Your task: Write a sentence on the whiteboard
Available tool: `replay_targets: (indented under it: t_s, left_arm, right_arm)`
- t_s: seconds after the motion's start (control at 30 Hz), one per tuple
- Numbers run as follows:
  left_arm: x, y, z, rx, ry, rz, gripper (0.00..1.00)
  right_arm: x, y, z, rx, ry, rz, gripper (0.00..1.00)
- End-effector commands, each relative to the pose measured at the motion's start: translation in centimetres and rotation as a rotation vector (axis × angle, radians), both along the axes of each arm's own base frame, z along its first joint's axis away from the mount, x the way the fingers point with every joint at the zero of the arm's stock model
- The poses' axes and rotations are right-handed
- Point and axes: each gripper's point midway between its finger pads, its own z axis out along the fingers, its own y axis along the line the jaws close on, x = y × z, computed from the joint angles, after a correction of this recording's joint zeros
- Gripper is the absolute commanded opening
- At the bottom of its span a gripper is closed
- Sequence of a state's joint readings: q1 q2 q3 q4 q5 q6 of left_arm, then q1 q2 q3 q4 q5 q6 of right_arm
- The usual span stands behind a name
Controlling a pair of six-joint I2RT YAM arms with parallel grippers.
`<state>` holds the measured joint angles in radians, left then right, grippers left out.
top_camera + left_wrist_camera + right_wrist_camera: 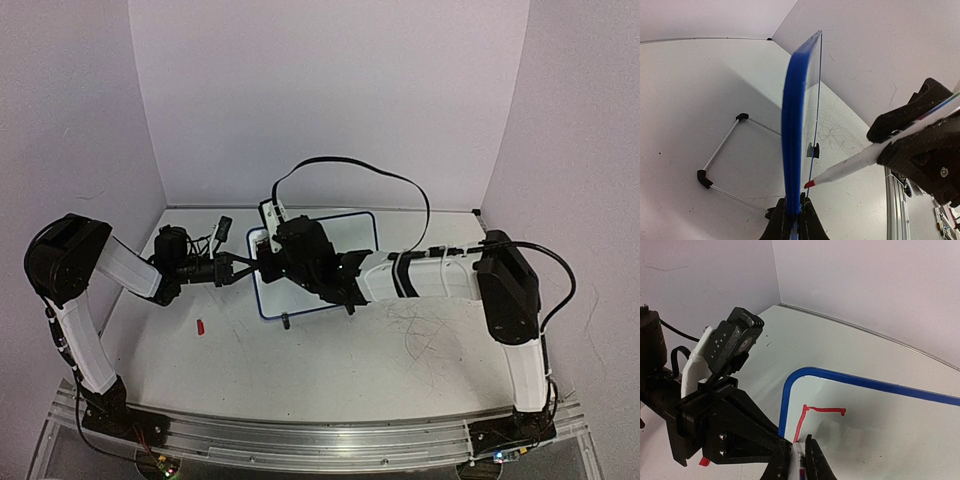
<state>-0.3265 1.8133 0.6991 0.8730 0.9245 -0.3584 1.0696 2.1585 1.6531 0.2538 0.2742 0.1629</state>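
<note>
**Whiteboard lettering: first letter in hand**

**1. Board.** Small rectangular whiteboard [348,235] with rounded corners, a thin blue frame and a smooth, glossy white face. It stands propped near the middle of the matte white surface [330,380], towards the far half. The left tool [793,212] has its black fingers clamped shut on the frame's left edge.

**2. Pen.** Slim white plastic marker [855,162] with a red felt tip [810,184]. The right tool [797,449] is closed round the barrel, which slants towards the face. The tip sits at the face on the board's left side; whether it touches cannot be told.

**3. Writing.** Thin red handwritten sentence [801,426], barely begun. So far there is one upright stem beside the far-left corner and a top bar running right, ending in a small hook. The line wavers slightly.

**4. Step, as judged.** The opening capital is half formed and nearly the whole sentence remains.

**5. Next move, as judged.** Place the tip partway up the stem and draw a short bar to the right. This calls for light, even pressure, because the slick face gives little drag. The left tool must hold the frame firm so the propped board does not rock.

**6. Sundries.**
- Thin white wire prop [720,155] with black elbow joints, behind the board.
- Small red piece [200,327], perhaps the cap, on the surface to the near left.
- Fine dark scribbles [420,340] on the surface to the right.
</note>
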Motion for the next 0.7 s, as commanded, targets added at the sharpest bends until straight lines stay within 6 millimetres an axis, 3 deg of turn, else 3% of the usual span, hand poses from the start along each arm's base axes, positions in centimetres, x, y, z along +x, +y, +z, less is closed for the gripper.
replay_targets:
  t_s: [0.0, 0.07, 0.17, 0.67]
  left_arm:
    - [0.3, 0.1, 0.7, 0.01, -0.052, 0.017, 0.0]
    - [0.3, 0.1, 0.8, 0.01, -0.054, 0.016, 0.0]
    - [0.3, 0.1, 0.8, 0.009, -0.055, 0.014, 0.0]
    - [0.3, 0.0, 0.9, 0.01, -0.056, 0.013, 0.0]
  right_arm:
    - [-0.2, -1.9, 9.2, 0.154, -0.06, -0.018, 0.0]
    - [-0.3, -2.3, 9.5, 0.156, -0.07, -0.022, 0.0]
    - [0.0, -2.4, 8.2, 0.123, -0.071, -0.029, 0.0]
    - [0.4, -0.3, 5.2, 0.076, -0.054, 0.016, 0.0]
